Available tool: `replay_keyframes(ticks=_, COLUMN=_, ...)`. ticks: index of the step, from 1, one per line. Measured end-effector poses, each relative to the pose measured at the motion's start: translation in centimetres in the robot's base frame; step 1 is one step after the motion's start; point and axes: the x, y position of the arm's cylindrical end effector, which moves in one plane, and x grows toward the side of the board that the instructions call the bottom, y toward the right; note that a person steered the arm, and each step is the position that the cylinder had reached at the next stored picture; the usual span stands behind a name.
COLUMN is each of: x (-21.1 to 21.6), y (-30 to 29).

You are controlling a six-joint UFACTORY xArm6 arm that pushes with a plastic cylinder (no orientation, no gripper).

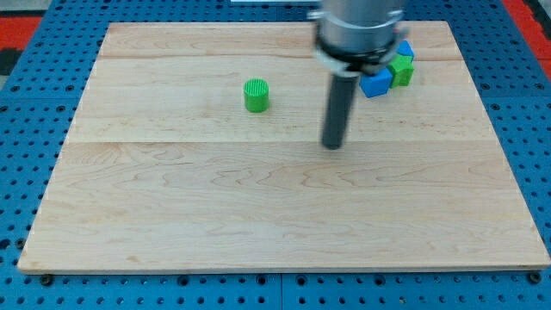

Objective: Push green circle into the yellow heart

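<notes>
The green circle [256, 95] stands on the wooden board [172, 215], left of centre in the upper half. My tip [332, 145] rests on the board to the right of and slightly below the green circle, about a hand's width apart from it. No yellow heart shows in this view; it may be hidden behind the arm.
A cluster of blocks sits at the view's upper right, partly hidden by the arm: a blue block [375, 83], a green block [401, 71] and another blue block [404, 50]. The board lies on a blue pegboard [34, 103].
</notes>
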Motion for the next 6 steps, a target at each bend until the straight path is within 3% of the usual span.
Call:
replay_keyframes(ticks=1, x=-1.8, y=-7.7)
replay_keyframes(ticks=4, x=-6.9, y=-5.7)
replay_keyframes(ticks=5, x=-4.7, y=-8.6)
replay_keyframes(ticks=6, x=-8.8, y=-9.6)
